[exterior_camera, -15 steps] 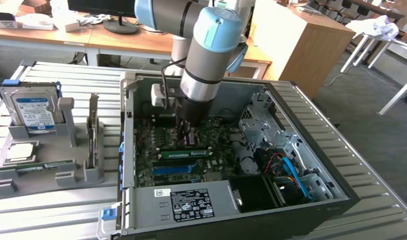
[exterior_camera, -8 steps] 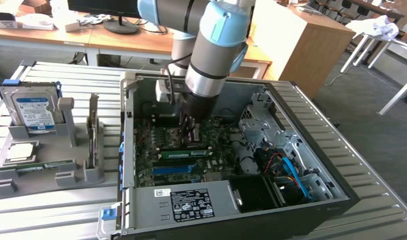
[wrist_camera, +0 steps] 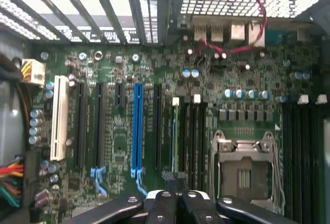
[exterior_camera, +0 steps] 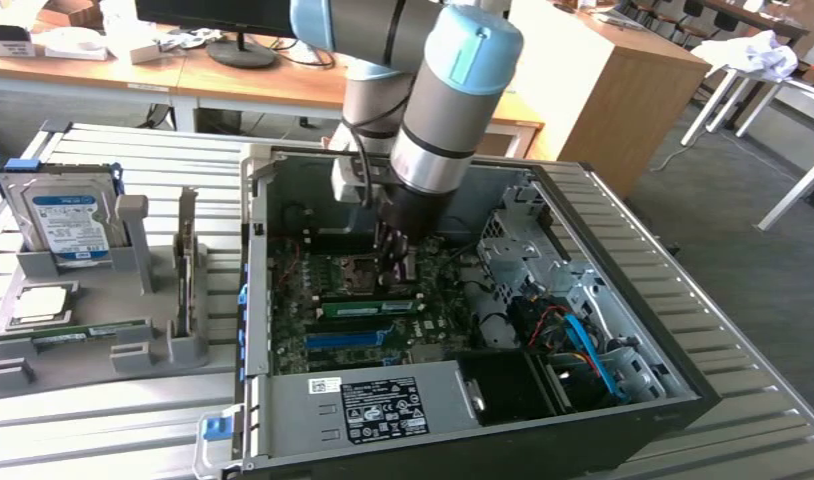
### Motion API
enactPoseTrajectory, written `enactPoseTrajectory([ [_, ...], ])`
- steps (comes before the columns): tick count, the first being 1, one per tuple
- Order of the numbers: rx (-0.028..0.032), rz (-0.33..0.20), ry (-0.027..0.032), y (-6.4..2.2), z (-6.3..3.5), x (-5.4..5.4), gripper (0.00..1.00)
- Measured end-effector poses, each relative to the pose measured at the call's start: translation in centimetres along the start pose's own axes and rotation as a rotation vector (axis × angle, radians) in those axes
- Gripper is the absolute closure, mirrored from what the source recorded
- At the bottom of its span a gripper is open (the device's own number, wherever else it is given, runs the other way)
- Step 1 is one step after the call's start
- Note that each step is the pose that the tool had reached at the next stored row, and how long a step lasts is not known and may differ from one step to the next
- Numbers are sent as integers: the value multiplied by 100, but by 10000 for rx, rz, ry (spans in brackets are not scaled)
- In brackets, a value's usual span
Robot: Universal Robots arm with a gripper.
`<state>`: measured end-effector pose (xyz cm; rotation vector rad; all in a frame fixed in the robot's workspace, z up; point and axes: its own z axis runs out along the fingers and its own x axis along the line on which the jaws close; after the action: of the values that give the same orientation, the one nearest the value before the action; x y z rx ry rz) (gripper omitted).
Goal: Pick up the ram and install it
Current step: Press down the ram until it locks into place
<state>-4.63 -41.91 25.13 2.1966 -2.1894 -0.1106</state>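
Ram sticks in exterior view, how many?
2. One ram sits in the board by the claw; another ram lies on the tray at the exterior view's left. The arm may hide more.

The computer case (exterior_camera: 447,310) lies open on top, so the way in from above is free. The robot arm (exterior_camera: 441,110) reaches down into the middle, and its closed gripper (wrist_camera: 174,178) sits just over the green board (wrist_camera: 124,147). Metal walls, a drive cage (exterior_camera: 534,250) and coloured wires (exterior_camera: 581,340) crowd the exterior view's right.
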Motion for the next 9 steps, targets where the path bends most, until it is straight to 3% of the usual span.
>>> enactPoseTrajectory([
  [4,-51,-2,-29,-95,-14,0,90],
  [9,-76,-10,-127,-184,-58,-1,90],
])
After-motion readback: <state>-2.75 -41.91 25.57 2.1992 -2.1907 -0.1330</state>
